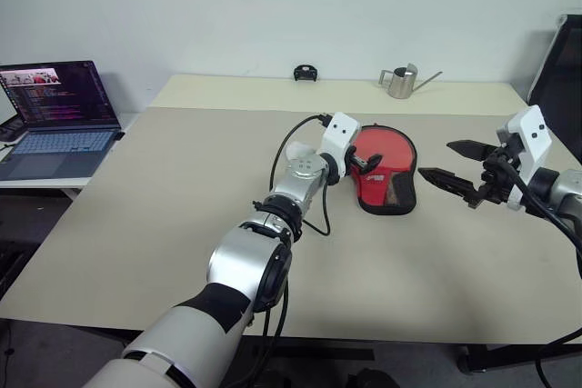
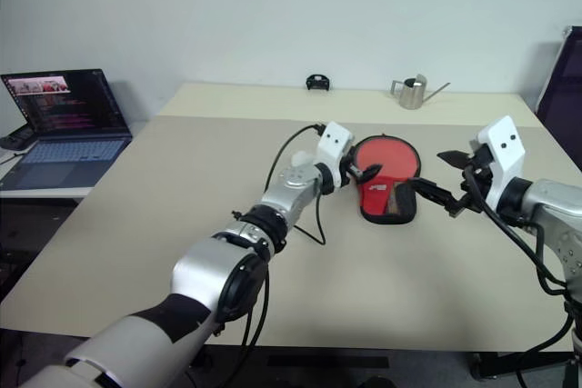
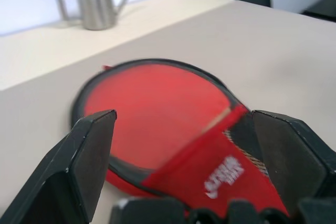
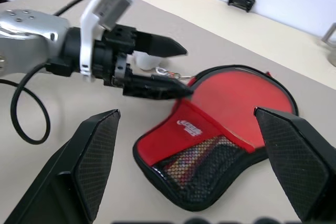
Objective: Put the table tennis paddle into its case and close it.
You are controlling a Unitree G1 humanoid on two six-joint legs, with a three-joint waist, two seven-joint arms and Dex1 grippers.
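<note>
The case (image 1: 393, 190) lies unzipped on the table, red with black mesh and a white logo (image 4: 191, 127). The paddle's round red face (image 1: 386, 146) shows inside its black rim. Its striped handle (image 4: 202, 154) shows through the mesh. A white pompom (image 4: 146, 60) lies to the left of the case's far half. My left gripper (image 1: 368, 164) hovers open at the case's left edge, one finger (image 4: 157, 45) above the other. In the left wrist view the paddle face (image 3: 157, 114) lies just ahead of it. My right gripper (image 1: 436, 159) stands open just right of the case, empty.
An open laptop (image 1: 59, 115) sits on a side table at the left. A metal watering can (image 1: 400, 82) and a small black object (image 1: 306, 73) stand near the table's far edge. A dark chair (image 1: 559, 70) is at the far right.
</note>
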